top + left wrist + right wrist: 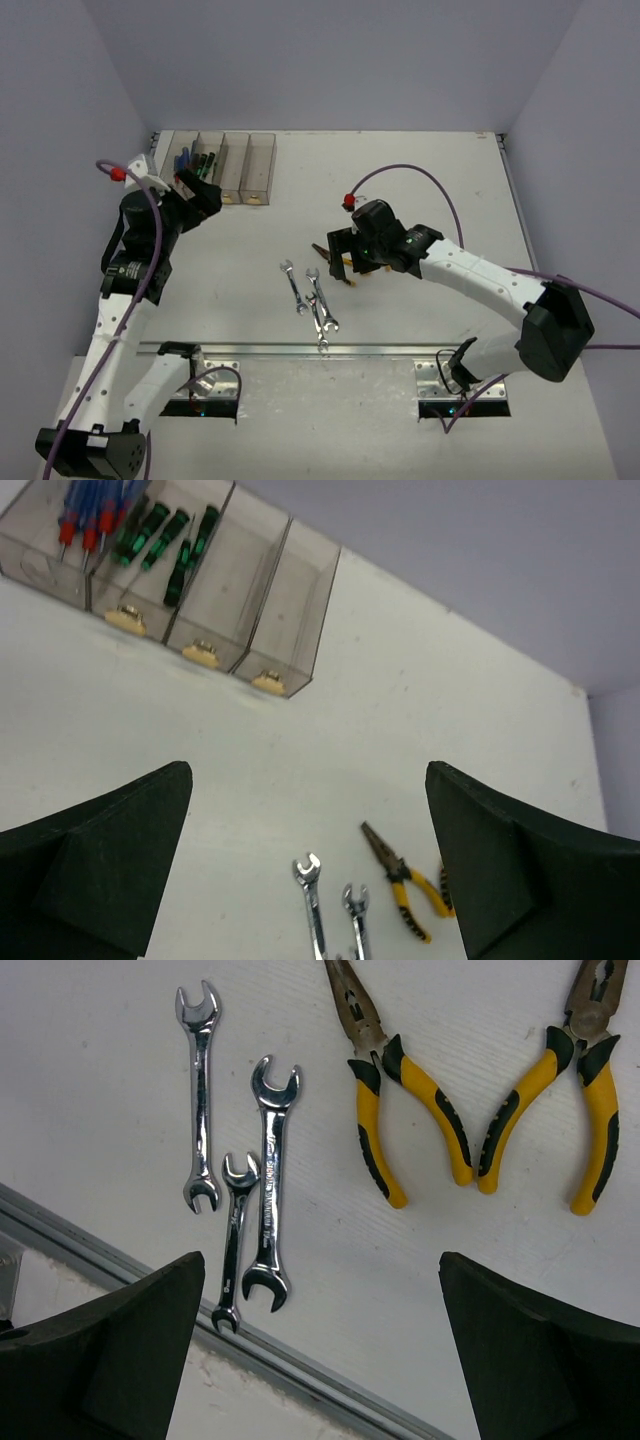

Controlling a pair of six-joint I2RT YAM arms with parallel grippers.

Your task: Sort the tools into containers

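Observation:
The four joined containers (pixel 222 165) stand at the far left. The first bin holds blue screwdrivers (pixel 90 510), the second green-and-black screwdrivers (pixel 160 535), and the other two (pixel 262 595) look empty. My left gripper (pixel 198 190) is open and empty, held above the table just in front of the bins (pixel 308 772). Three silver wrenches (pixel 310 300) lie mid-table, also in the right wrist view (pixel 270 1180). Two yellow-and-black pliers (pixel 395 1090) (pixel 560 1090) lie beside them. My right gripper (pixel 342 258) is open and empty above the pliers (pixel 322 1260).
A metal rail (pixel 300 348) runs across the table's near side, just below the wrenches; it also shows in the right wrist view (pixel 300 1380). Grey walls close the table at the left, back and right. Purple cables hang off both arms.

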